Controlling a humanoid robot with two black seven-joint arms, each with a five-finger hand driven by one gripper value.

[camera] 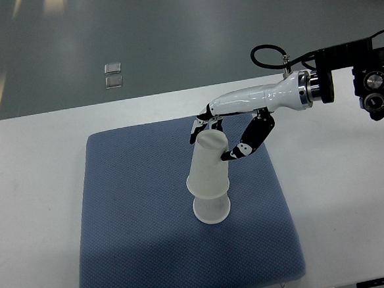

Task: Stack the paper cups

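Two white paper cups stand upside down, one over the other, near the middle of the blue pad [139, 240]. The upper cup [210, 166] leans slightly and sits over the lower cup [212, 208], whose wide rim rests on the pad. My right hand [212, 137] reaches in from the right and its fingers [245, 143] curl around the upper cup's top end, thumb on the right side, the other fingers behind it. The left arm does not show.
The blue pad lies on a white table [35, 168]. The table's far edge runs behind the pad, with grey floor beyond. My right forearm and its black cable [268, 56] hang over the table's right part.
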